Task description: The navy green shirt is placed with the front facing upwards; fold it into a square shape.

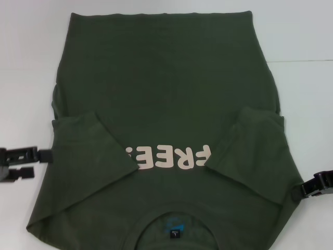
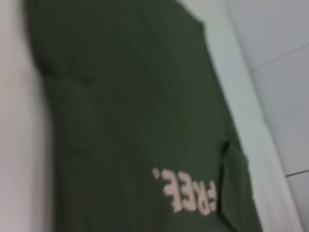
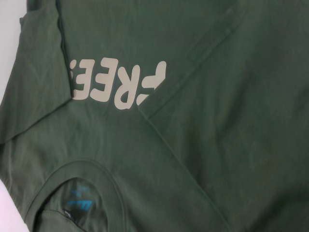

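The shirt (image 1: pixel 166 104) lies flat, front up, on the white table (image 1: pixel 302 31), collar (image 1: pixel 177 224) nearest the robot. Both sleeves are folded inward, partly covering the "FREE!" print (image 1: pixel 169 156). The left gripper (image 1: pixel 21 161) sits beside the left edge, the right gripper (image 1: pixel 315 185) beside the right edge; the left one is open, the right one nearly closed.

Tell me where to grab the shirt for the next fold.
Probably the two collar-end corners of the shirt, nearest the robot, each pinched from its outer side. Both sleeves already lie folded inward over the print, and the left gripper and right gripper flank those edges.
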### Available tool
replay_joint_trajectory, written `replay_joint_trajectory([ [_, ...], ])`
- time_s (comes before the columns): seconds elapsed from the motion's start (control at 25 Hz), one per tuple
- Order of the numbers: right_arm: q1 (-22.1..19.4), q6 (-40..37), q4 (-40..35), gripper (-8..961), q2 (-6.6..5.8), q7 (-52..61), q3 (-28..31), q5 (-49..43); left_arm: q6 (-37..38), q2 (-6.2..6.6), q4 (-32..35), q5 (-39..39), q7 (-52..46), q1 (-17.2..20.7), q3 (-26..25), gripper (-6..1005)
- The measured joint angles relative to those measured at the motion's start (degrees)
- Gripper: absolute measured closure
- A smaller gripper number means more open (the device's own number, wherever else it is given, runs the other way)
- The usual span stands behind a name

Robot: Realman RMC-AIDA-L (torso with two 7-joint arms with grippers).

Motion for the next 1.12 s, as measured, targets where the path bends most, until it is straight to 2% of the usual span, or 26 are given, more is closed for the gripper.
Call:
replay_joint_trajectory([
  [0.12,0.4,0.0,0.0,856,0.01,-0.4,0.0,0.0,0.6,-0.02,0.7,4.1,-2.1,0.5,-0.2,52],
  [0.56,1.5,-0.4,0.1,856,0.04,-1.3,-0.1,0.0,-1.6,-0.81,-0.6,11.7,-3.1,0.9,0.3,70],
  [1.12,2.0,-0.5,0.1,857,0.21,-1.4,-0.3,0.0,-5.4,-0.48,-4.5,17.0,-2.9,0.0,1.3,93],
])
